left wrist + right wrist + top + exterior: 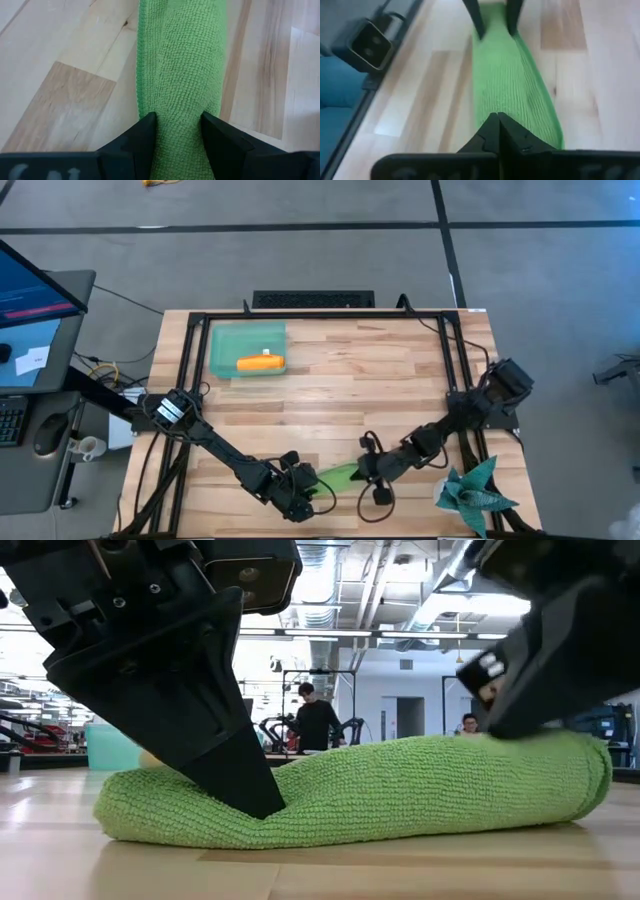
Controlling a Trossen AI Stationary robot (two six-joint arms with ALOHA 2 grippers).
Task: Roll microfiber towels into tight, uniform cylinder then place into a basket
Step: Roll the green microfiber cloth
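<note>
The lime green towel lies rolled into a long cylinder on the table near its front edge; it also shows in the low view. My left gripper is shut on the roll near its left end, and this shows in the left wrist view. My right gripper is shut, with its fingers above the roll's right end, as the right wrist view shows. The orange towel lies rolled inside the teal basket at the far left. My left gripper pinches the green roll near its left end between its two fingers, one on each long side. The fingers slant down from above. The near finger dents the cloth. The roll lies on the table. My right gripper moves its shut fingers just above the roll's right end, coming down at a slant from the table's right. No cloth is caught between them. The roll lies flat on the table.
A spiky teal star-shaped object sits at the front right corner. A black frame runs along the table's left, far and right edges. Bare wood lies across the table's middle. People stand in the room beyond.
</note>
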